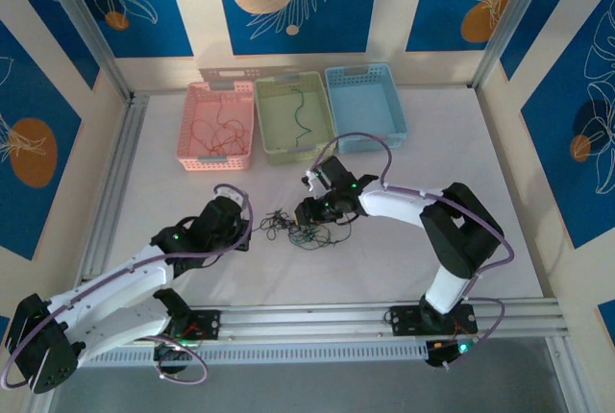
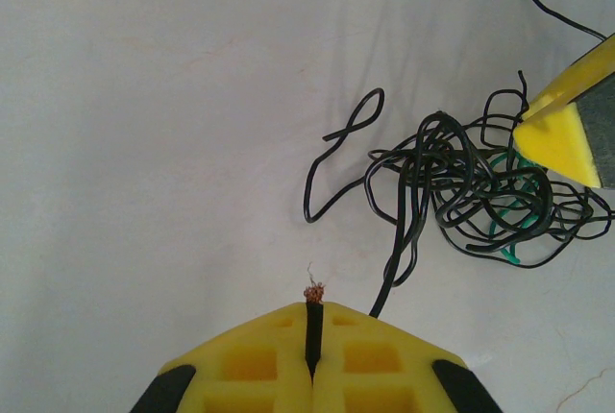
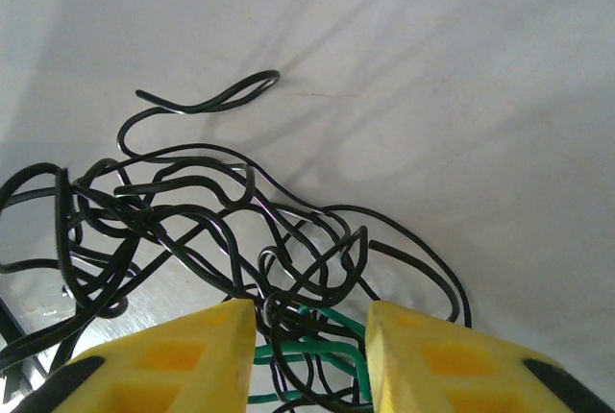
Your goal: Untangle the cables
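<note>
— Where is the tangle?
— The cables lie in a clump on the white table, a little below the middle of the overhead frame, between the two arm tips. They are mostly black strands, with a green wire buried low in the knot.
— And the left gripper?
— The left gripper, at bottom centre of its wrist view, is clenched on a black wire end — a frayed copper tip pokes out above the yellow pads. Another black strand runs from the clump down under the gripper. I cannot tell whether it is the same wire.
— The right one?
— The right gripper is spread. Its two yellow fingers sit at the bottom of the frame on either side of the knot, with black loops and the green wire in the gap. In the left wrist view one finger crosses the right edge and covers the clump's right side.
— Anything else around?
— Three baskets stand in a row at upper middle, well apart from the clump. There is a pink basket with thin red wires in it, a green basket with one dark wire, and a blue basket. A metal rail runs along the bottom at the arm bases.
</note>
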